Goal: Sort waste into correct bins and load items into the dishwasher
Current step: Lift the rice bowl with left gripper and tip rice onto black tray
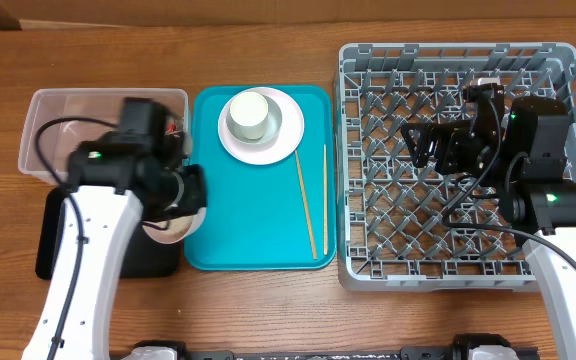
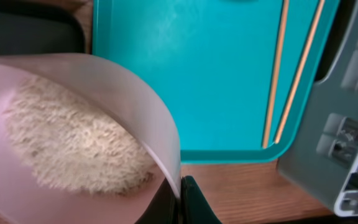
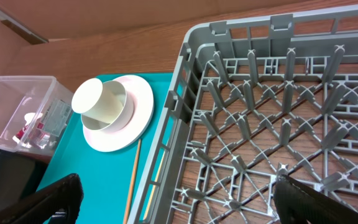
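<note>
1. A strip of bare table (image 1: 268,310) runs along the near edge, in front of the trays and the rack.
2. The left claw (image 2: 180,198) is clenched on the rim of a pale bowl (image 2: 126,84), one finger on each side of the wall. The bowl is tilted, and white rice (image 2: 73,143) lies heaped against its lower side.
3. Seen from overhead, the bowl hangs over the right edge of the black tray (image 1: 50,245), just beside the left rim of the teal tray (image 1: 258,225). The left arm covers much of the black tray.
4. The teal tray's near half is bare but for two chopsticks. They lie lengthwise near its right rim, close together but apart, and well apart from both claws.
5. At the far end of the teal tray a round plate (image 1: 290,132) carries a white cup (image 1: 251,115).
6. The clear tub (image 1: 38,110) stands beyond the black tray, touching or just beside it. A red wrapper (image 3: 35,129) lies inside.
7. The grey rack (image 1: 388,250) sits just right of the teal tray, with pegs upright and no dishes visible. The right claw (image 1: 418,147) hovers over the rack's far middle, spread wide and grasping nothing.
</note>
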Robot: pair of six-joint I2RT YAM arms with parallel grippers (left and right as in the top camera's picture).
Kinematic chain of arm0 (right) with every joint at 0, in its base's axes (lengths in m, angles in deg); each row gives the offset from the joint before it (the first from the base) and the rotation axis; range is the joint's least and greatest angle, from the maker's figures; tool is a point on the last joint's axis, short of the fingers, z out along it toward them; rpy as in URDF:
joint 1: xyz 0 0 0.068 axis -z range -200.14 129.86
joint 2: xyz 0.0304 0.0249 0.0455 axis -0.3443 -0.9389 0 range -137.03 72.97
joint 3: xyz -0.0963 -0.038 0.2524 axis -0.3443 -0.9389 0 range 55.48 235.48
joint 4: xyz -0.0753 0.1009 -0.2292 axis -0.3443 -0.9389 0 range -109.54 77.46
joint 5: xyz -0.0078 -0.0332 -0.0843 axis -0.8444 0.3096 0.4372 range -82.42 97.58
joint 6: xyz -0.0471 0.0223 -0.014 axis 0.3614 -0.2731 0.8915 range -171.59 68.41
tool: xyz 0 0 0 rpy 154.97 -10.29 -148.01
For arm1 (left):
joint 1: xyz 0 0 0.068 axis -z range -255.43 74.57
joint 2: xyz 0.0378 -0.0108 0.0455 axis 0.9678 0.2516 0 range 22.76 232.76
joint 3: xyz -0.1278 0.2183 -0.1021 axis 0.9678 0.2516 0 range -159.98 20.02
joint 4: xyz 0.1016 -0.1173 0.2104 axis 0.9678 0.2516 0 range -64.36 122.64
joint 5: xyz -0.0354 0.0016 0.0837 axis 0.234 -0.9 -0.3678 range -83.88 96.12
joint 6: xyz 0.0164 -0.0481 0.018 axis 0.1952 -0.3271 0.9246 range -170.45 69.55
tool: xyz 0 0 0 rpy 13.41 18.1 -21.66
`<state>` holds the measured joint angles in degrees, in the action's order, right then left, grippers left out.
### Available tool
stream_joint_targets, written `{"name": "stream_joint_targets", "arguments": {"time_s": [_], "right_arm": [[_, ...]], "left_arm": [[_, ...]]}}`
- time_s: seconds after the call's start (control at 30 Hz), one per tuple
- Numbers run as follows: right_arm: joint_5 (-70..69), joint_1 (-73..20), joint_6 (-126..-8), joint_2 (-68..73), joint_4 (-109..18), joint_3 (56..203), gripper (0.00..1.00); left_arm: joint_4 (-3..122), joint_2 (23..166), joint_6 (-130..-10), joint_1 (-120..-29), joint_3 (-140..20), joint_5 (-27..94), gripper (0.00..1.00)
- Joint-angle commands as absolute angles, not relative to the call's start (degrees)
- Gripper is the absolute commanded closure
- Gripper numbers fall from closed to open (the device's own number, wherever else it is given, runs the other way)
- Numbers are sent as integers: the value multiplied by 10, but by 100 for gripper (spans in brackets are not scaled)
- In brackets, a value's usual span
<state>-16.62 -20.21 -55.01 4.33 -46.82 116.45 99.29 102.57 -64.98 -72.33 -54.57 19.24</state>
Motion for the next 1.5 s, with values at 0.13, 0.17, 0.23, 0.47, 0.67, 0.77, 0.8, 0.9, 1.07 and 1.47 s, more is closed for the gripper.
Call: {"name": "stream_joint_targets", "arguments": {"time_s": [0.13,0.17,0.23,0.47,0.67,0.77,0.8,0.9,1.07,1.47], "right_arm": [[-172,-201,-553,47,-470,1182,0],[-172,-201,-553,47,-470,1182,0],[-172,-201,-553,47,-470,1182,0],[-172,-201,-553,47,-472,1182,0],[-172,-201,-553,47,-478,1182,0],[-172,-201,-553,47,-479,1182,0],[-172,-201,-553,47,-479,1182,0],[-172,-201,-553,47,-479,1182,0],[-172,-201,-553,47,-478,1182,0],[-172,-201,-553,47,-478,1182,0]], "left_arm": [[910,1011,-443,-931,-429,462,96],[903,1011,-427,-954,-417,482,96],[881,1012,-390,-1020,-383,536,96],[780,1019,-331,-1184,-301,733,96],[735,1073,-303,-1244,-278,856,96],[731,1121,-291,-1257,-278,923,96],[731,1136,-291,-1257,-278,943,96],[734,1163,-306,-1257,-278,968,96],[753,1178,-326,-1257,-278,968,96],[853,1165,-377,-1257,-278,968,96]]}}
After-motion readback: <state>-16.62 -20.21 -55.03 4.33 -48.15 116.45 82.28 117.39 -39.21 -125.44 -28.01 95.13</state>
